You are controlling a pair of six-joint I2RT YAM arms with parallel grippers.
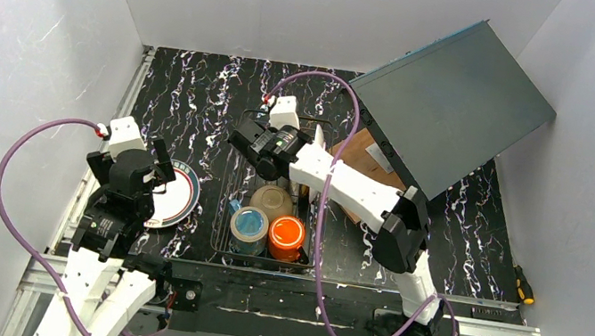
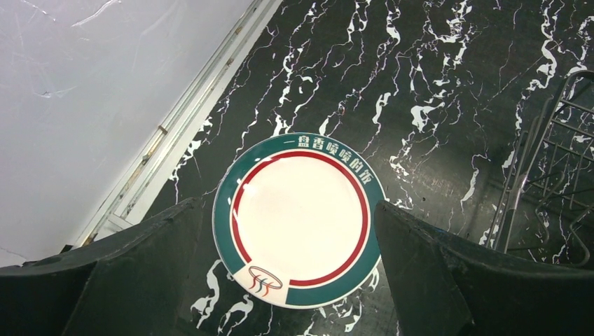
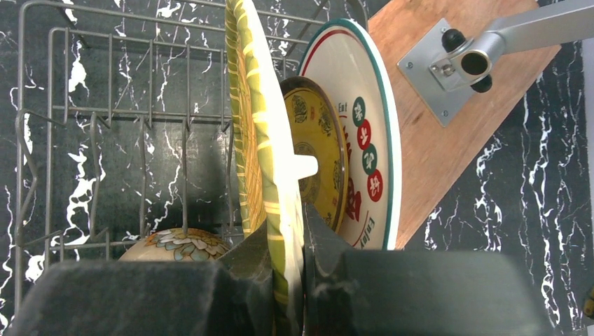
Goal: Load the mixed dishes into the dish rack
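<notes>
Dish rack (image 3: pixel 140 112) is a rectangular thin-wire grid.

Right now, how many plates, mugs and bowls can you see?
Plates: 4 (striped plate, yellow plate, white plate, red-ringed plate)
Mugs: 2 (blue mug, orange mug)
Bowls: 1 (tan bowl)
Total: 7
</notes>
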